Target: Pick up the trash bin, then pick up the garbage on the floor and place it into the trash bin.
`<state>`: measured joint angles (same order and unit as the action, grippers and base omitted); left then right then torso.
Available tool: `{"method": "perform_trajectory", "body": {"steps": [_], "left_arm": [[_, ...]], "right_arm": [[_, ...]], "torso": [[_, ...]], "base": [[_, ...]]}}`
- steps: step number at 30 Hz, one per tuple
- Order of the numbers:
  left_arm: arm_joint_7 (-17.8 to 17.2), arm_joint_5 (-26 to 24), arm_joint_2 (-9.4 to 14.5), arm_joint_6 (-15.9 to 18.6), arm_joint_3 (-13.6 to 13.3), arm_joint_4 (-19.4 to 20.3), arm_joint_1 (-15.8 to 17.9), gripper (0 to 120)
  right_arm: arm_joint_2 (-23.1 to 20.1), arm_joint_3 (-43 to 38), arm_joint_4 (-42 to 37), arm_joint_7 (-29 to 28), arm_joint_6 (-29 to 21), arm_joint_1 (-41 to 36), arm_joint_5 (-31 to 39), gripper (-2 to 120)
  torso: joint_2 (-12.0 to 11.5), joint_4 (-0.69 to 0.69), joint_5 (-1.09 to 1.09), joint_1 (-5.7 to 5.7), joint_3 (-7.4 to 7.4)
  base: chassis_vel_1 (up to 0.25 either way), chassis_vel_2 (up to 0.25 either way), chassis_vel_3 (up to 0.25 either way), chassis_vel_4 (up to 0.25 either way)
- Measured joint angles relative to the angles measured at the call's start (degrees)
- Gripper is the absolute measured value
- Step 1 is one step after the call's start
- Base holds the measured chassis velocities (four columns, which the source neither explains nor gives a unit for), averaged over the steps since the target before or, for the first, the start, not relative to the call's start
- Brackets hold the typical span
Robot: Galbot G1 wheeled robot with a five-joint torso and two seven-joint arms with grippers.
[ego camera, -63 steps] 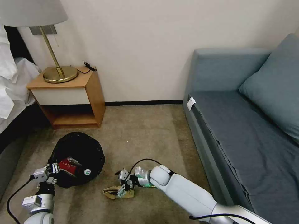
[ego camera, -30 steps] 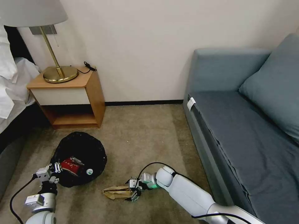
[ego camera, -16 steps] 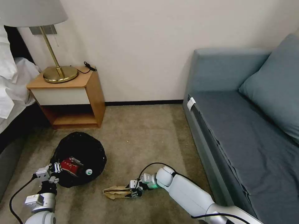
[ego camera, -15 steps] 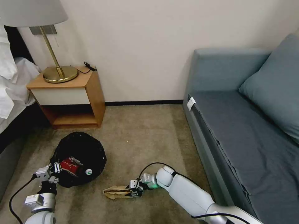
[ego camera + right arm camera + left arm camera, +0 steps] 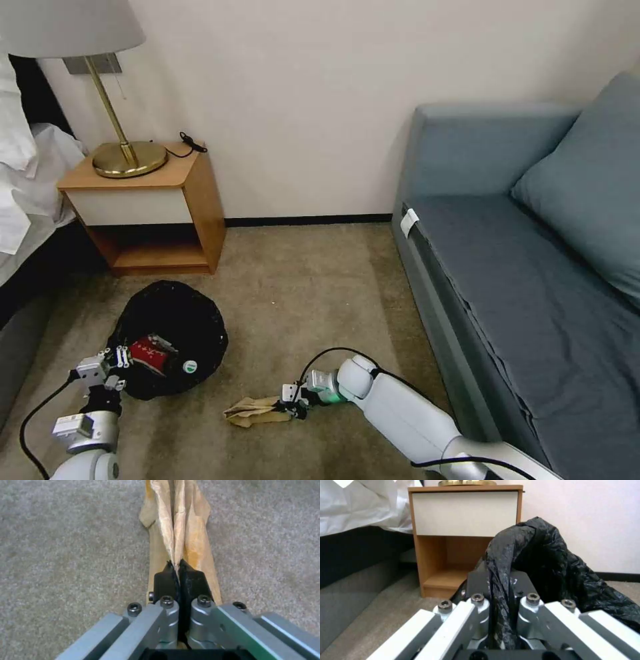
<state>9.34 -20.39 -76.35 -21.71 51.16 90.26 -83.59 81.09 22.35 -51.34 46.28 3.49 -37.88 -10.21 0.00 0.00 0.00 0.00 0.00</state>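
Paper bag (image 5: pixel 252 410) pinched by right gripper (image 5: pixel 289 402); left gripper (image 5: pixel 120 365) clamps trash bin (image 5: pixel 170 313) liner.
Wrist views confirm both grips; bare floor (image 5: pixel 300 287) lies between nightstand (image 5: pixel 157 200) and sofa (image 5: pixel 507 267).

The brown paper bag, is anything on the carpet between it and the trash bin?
Nothing visible. The right gripper is shut on the brown paper bag, and only bare floor lies between it and the trash bin, held by the left gripper.
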Motion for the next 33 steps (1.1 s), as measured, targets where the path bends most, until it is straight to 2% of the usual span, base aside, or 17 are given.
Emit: {"method": "perform_trajectory", "body": {"steps": [26, 33], "left_arm": [[-0.03, -0.12, 0.35, -0.11, -0.34, -0.46, 0.15, 5], [-0.04, -0.35, 0.77, -0.11, -0.41, -0.48, 0.14, 5]], "right_arm": [[1.25, -9.19, 0.71, 1.1, 0.44, 2.34, 1.04, 0], [1.46, -12.77, 5.36, 1.05, 1.64, 5.72, 0.4, 0]], "torso": [[0.0, 0.0, 0.0, 0.0, 0.0], [0.0, 0.0, 0.0, 0.0, 0.0]], "base": [[0.0, 0.0, 0.0, 0.0], [0.0, 0.0, 0.0, 0.0]]}}
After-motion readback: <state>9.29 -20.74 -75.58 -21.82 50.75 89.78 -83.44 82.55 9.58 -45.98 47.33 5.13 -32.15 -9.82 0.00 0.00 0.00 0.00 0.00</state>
